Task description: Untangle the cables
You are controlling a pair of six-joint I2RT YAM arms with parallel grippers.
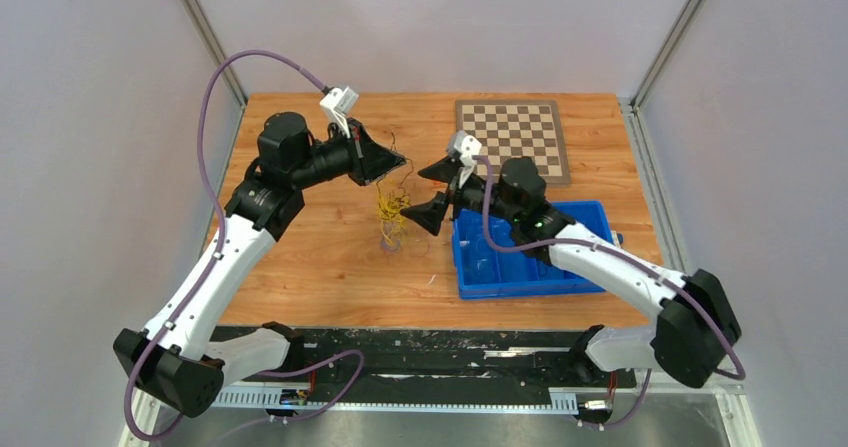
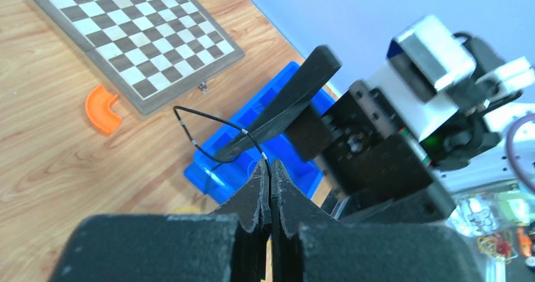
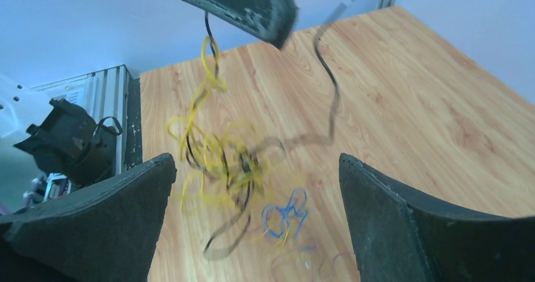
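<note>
Several slow lifts, no yank: with left pincer (image 1: 398,157) pinching the black strand (image 2: 242,132) at upper centre, pin the cables (image 1: 392,215) hanging mid-frame above the counter (image 1: 320,257) using the spread right pincer (image 1: 433,193).

Left gripper (image 1: 398,159) raised mid-table, pinched tight on a cable (image 2: 221,121); right gripper (image 1: 415,195) faces it from the right, jaws spread wide.

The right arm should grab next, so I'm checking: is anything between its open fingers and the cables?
Nothing visible does. The cables lie and hang straight ahead of the right gripper, over the table. The left gripper, shut on a black strand, is above the tangle, not in between.
</note>
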